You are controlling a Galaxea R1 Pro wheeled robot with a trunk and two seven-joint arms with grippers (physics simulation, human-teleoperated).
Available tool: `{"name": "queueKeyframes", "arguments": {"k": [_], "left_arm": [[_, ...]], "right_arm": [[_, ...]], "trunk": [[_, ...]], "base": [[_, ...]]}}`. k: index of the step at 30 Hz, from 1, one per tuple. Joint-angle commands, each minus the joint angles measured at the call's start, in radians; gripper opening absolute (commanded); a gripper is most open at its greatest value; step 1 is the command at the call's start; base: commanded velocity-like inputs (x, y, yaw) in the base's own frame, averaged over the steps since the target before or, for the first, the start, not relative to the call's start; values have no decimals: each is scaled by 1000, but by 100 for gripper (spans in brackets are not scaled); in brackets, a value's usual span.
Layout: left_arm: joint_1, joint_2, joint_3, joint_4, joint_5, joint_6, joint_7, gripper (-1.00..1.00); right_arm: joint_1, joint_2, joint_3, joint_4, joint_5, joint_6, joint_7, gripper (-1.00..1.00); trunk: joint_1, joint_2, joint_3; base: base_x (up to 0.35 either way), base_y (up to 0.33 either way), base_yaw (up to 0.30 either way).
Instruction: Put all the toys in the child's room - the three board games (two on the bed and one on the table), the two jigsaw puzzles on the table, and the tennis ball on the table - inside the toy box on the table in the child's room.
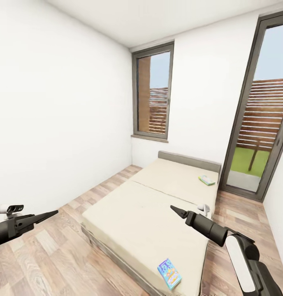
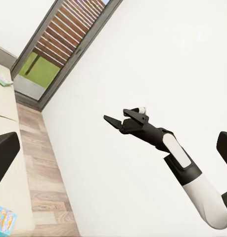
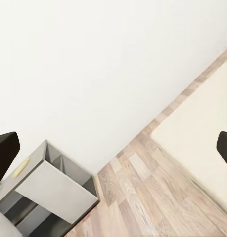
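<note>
From the head, the bed (image 1: 158, 205) is lying ahead with two games on it: the blue one (image 1: 169, 274) at the near corner, the pale one (image 1: 207, 180) near the headboard. Both arms are reaching forward, left gripper (image 1: 51, 213) and right gripper (image 1: 177, 211) open, carrying nothing, likely travel posture.

The left wrist is showing the right gripper (image 2: 112, 121) open and the blue game (image 2: 3, 219).

The right wrist is showing a grey cabinet (image 3: 49, 192) against the wall, its own fingers (image 3: 5, 150) spread wide, so that gripper is open.

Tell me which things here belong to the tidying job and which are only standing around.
Job:
- blue board game at the bed's near corner
- pale green board game near the headboard
- bed

Not part:
- grey shelf unit by the wall
- windows
</note>
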Motion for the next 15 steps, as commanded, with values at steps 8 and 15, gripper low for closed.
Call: {"name": "queueKeyframes", "arguments": {"k": [8,15], "left_arm": [[0,1,0,0,-1,11,-4,100],[0,1,0,0,-1,11,-4,100]], "right_arm": [[-1,0,-2,2,-3,7,2,100],[-1,0,-1,9,-4,7,2,100]], "trunk": [[0,-1,0],[0,-1,0]], "base": [[0,0,-276],[0,37,-276]]}}
